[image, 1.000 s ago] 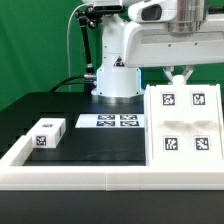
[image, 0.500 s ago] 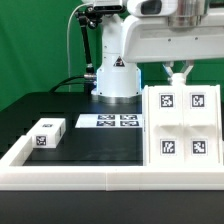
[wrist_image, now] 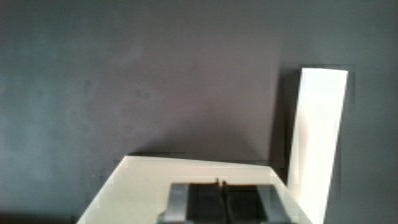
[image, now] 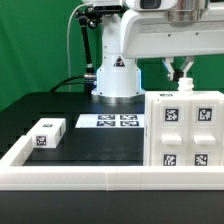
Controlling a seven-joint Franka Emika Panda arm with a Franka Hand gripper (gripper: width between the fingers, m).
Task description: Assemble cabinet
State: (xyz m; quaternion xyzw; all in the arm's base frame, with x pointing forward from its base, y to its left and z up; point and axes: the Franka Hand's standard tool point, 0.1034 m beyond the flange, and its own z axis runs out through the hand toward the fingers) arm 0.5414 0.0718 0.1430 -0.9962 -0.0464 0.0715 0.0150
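We see the cabinet (image: 185,130) standing with its tagged face upright, just to the exterior view's right of the marker board (image: 108,121) and directly beneath the gripper (image: 181,68), whose fingers look pressed together on nothing.

A white cabinet (image: 185,128) shows a grid of square black-and-white tags on its face. It stands on a black table (image: 95,142) edged by a low white rim (image: 80,176). A small white block (image: 45,133) bears the same tags, the flat white marker board (image: 113,121) carries four, and behind them are a green backdrop (image: 35,45) and a white robot arm (image: 125,45).
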